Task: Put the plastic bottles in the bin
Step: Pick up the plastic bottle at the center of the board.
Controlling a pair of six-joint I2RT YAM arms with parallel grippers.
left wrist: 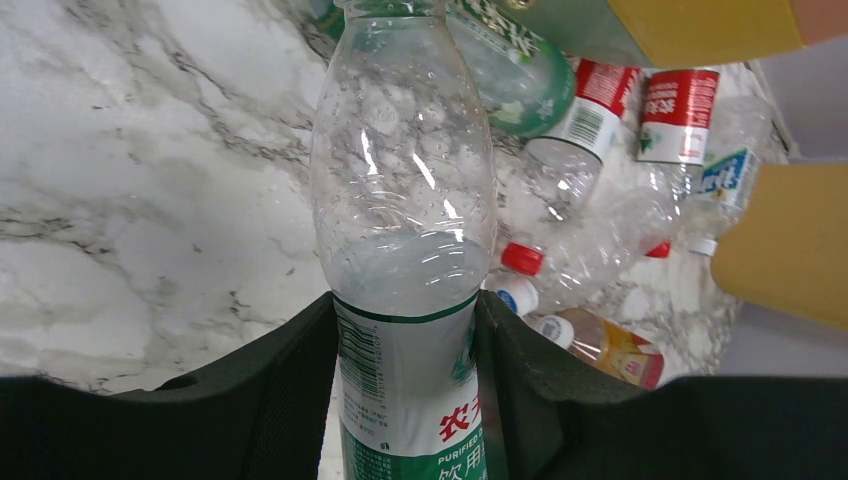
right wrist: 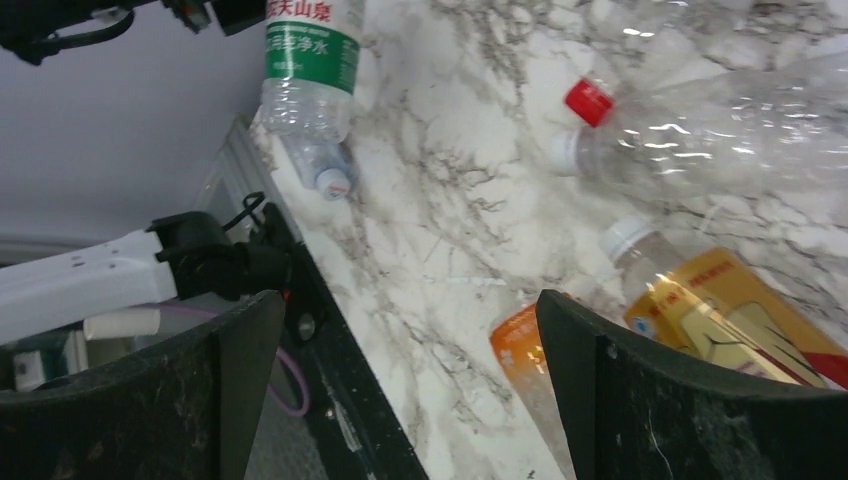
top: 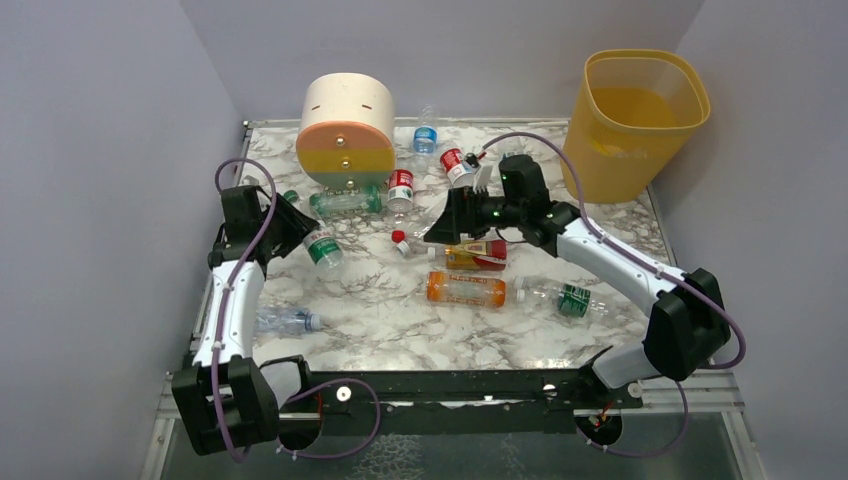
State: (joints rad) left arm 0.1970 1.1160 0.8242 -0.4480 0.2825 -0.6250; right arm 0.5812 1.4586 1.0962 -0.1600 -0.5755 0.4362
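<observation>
Green-label bottle (top: 322, 247) is clamped in left gripper (left wrist: 405, 335), long axis crosswise to the fingers, well apart from the bin (top: 625, 165), to which the empty, spread right gripper (right wrist: 400, 340) is nearer

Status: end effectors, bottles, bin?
Left end effector shut on green-label bottle. Right end effector open over loose bottles. Bin far right; right arm in between.
</observation>
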